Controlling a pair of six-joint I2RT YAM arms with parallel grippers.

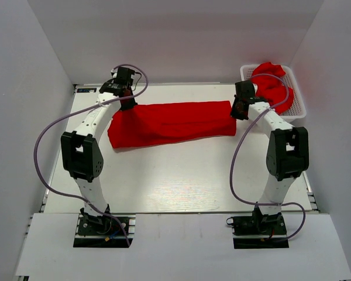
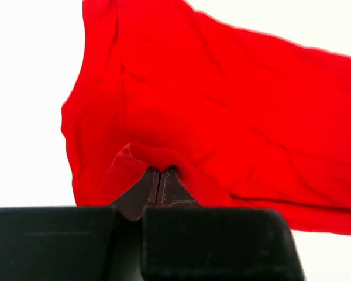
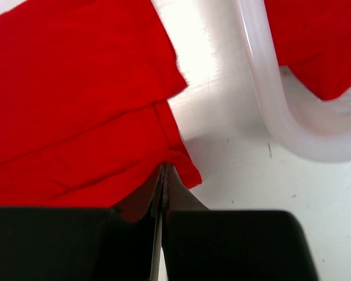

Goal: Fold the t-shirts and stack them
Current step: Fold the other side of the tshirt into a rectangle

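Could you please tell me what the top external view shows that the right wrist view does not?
Only the top view: the whole shirt spread across the table, with the left pincer at its left end. Only the right wrist view: that the right pincer is shut on the shirt's corner. Both: that shirt, the table, the basket and red cloth inside it.

The top external camera looks down from above and behind the arm bases [image 1: 102, 225], taking in the whole flat white table [image 1: 175, 175]. The left wrist camera peers past the left gripper [image 2: 159, 178], very near the left end of the long bright red cloth t-shirt [image 2: 210, 105]. The right wrist camera, equally near, faces its right end and the white plastic lattice basket [image 3: 266, 88]; the overhead view shares both.
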